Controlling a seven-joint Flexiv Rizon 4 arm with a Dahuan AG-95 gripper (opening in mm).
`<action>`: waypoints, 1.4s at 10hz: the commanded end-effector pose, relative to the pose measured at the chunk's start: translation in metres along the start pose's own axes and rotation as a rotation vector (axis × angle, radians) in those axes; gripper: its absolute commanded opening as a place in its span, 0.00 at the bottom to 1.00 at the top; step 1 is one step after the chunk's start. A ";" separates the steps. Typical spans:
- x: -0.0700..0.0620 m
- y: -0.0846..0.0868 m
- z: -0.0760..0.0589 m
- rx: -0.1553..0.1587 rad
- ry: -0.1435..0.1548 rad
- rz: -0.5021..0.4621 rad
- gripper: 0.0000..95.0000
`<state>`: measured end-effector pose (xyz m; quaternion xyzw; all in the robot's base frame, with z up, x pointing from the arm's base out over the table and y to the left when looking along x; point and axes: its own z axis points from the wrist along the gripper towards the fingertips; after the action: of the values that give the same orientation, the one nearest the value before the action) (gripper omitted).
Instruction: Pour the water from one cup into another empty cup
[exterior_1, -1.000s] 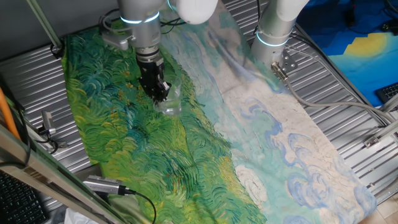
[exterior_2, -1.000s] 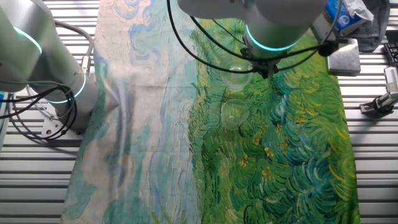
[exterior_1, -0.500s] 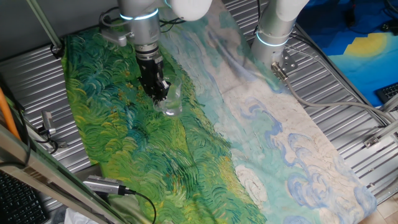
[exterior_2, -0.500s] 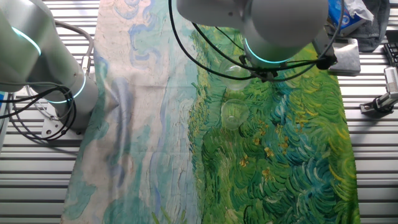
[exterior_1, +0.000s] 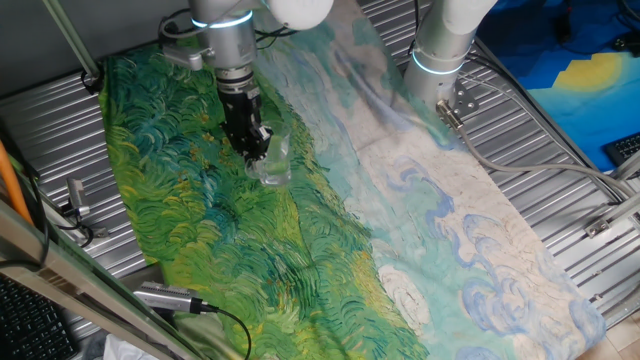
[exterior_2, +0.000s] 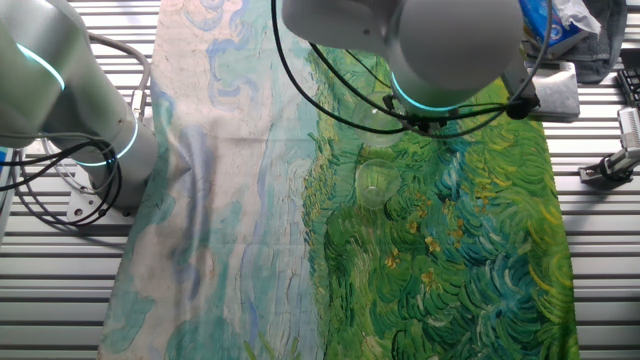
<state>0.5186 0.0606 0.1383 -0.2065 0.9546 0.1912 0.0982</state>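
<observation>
Water cannot be made out in either glass from these views, so which cup holds it is a guess.

From one fixed view, the gripper (exterior_1: 254, 143) stands low over the green part of the painted cloth (exterior_1: 200, 210), toward the cloth's far end and near its middle line. A transparent cup (exterior_1: 276, 152) sits right against the fingers (exterior_1: 262, 139), which appear closed onto its near wall, though the glass is too faint to be sure of the grip. A second glass (exterior_1: 274, 177) lies just beside it on the cloth, away from the camera. I judge the step in hand to be the pour from the lifted cup; the next move calls for keeping it over the neighbouring glass and tipping slowly.

From the other fixed view, the arm's wrist hides the gripper and part of the held cup; most of its round outline shows beside the wrist. The receiving glass (exterior_2: 373, 183) stands upright and apart on the cloth, below the wrist. Black cables (exterior_2: 300, 60) loop above the cloth, and a second arm's base (exterior_2: 100, 140) sits off the cloth's left edge, well apart. The closeness of the two glasses is the main hazard: a tilted cup could knock its neighbour.
</observation>
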 end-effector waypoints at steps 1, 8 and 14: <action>0.000 -0.001 0.000 0.003 -0.001 -0.001 0.00; -0.002 -0.005 0.000 -0.022 -0.026 0.013 0.00; -0.002 -0.006 0.002 -0.042 -0.065 0.015 0.00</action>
<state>0.5233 0.0567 0.1349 -0.1966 0.9479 0.2179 0.1238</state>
